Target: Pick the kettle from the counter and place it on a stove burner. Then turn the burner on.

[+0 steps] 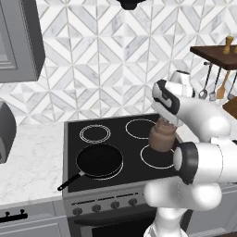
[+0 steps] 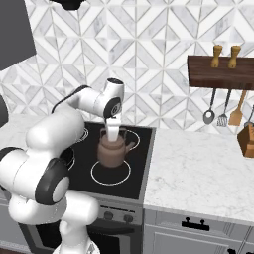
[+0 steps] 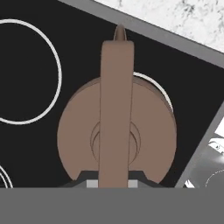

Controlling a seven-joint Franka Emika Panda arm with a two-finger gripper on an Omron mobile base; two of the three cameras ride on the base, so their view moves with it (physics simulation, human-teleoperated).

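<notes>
Holding the kettle [image 2: 113, 149] by its arched handle, with the tool [image 2: 112, 133] clamped tight on it from above. Hanging over the front right burner [image 2: 110, 172] of the stove [image 2: 141, 163], apparently just above the glass, although contact is hard to judge. Risking an off-centre landing: in the hand view the ring is peeking out at one side of the kettle only. Releasing too high could be tipping it. Passing near the frying pan [image 1: 98, 160] when reaching for the knobs [image 1: 105, 206] could be bumping it.
</notes>
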